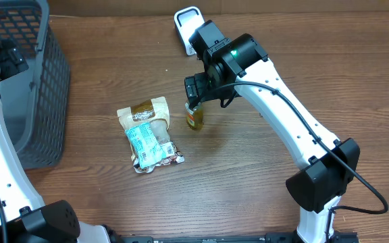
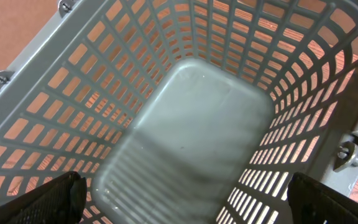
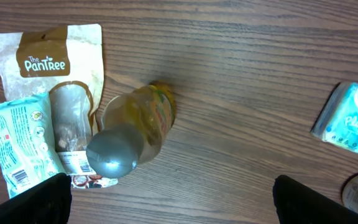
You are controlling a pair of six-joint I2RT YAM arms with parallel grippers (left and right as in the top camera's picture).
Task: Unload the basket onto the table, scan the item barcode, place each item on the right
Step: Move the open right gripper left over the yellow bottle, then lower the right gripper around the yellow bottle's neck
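Right tool spread wide and empty, poised over the small bottle. Bottle standing on the worktop, just beside the snack pouch. Lower squarely, clamp below the cap, avoid nudging the pouch. Left tool likewise released, above the basket.

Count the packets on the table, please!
3. The PanTree pouch lies beside the bottle, a teal packet overlaps the pouch's edge, and a Kleenex pack lies apart, seen only by the right wrist camera. More may hide under the right arm.
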